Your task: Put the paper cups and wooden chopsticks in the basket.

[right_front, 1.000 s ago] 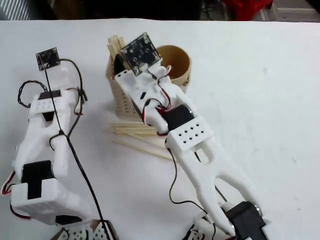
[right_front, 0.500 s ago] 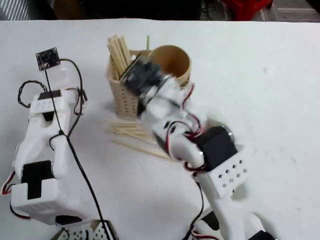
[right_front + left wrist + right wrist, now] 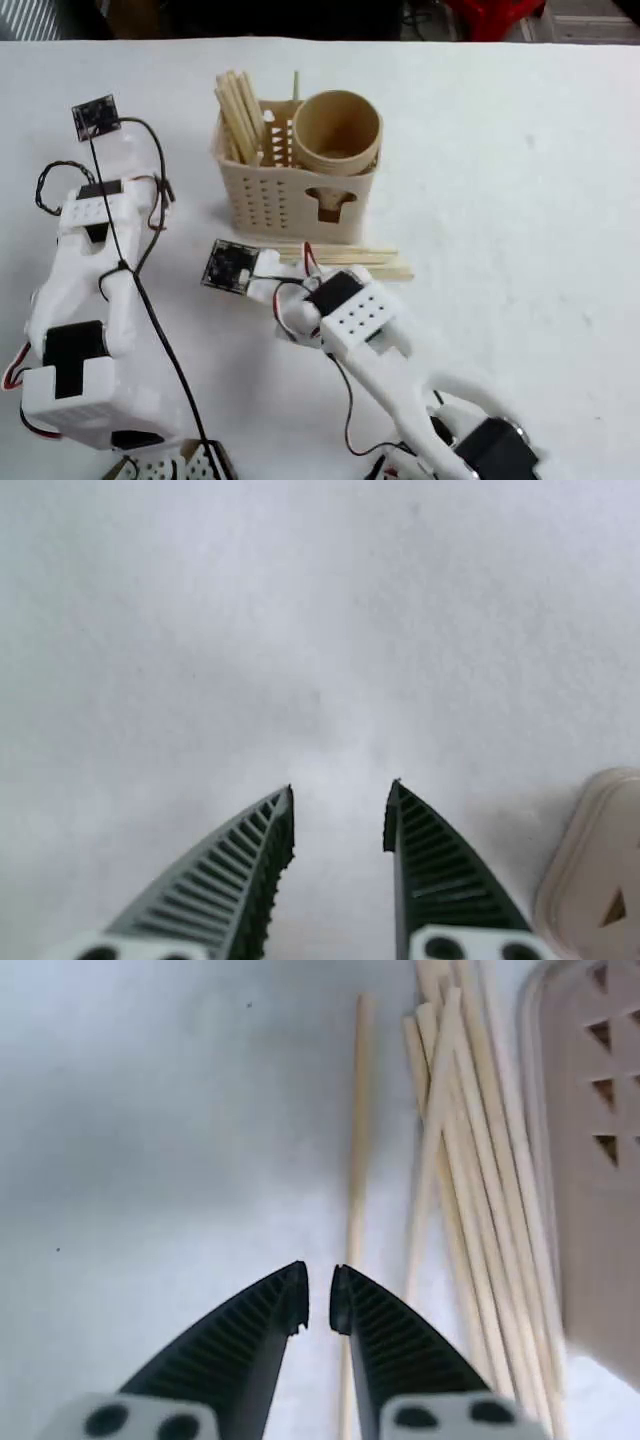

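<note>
White arms, black ribbed grippers

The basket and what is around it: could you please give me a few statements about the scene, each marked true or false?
1. A paper cup stands inside the basket. True.
2. Every chopstick is already in the basket. False: several loose chopsticks lie on the table in front of it.
3. The right gripper holds a chopstick. False: nothing is between its jaws, and it is beside the loose chopsticks.
4. Some upright chopsticks stand in the basket next to the paper cup. True.
5. The left gripper is clamped on the basket. False: it is open over the table.
</note>
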Controlling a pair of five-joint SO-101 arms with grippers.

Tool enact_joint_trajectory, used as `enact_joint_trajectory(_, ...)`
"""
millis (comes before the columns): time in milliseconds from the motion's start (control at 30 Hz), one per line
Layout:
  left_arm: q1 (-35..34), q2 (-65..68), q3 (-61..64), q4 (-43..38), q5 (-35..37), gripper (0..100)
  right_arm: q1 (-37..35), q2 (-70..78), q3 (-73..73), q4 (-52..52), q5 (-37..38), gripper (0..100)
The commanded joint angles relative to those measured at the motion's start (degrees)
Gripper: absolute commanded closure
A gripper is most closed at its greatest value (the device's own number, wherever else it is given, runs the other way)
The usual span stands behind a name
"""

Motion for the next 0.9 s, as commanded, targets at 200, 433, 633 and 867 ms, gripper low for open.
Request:
enact_joint_trajectory(200,0.6,-1.6,-0.8,-1.0,-0.8,83,-0.4,11.4,0.5,-10.2,4.9,88.5)
enact_joint_trajectory(433,0.6,-1.6,-0.8,-0.8,-0.8,83,0.4,14.7,-0.1,-11.4,4.9,88.5)
enact_joint_trajectory(633,0.6,-1.6,-0.7,-0.6,-0.8,83,0.7,16.1,-1.4,-10.9,4.7,90.6)
enact_joint_trajectory(867,0.6,-1.6,-0.8,-0.6,-0.8,83,1.1,13.8,-0.9,-7.7,2.9,98.1)
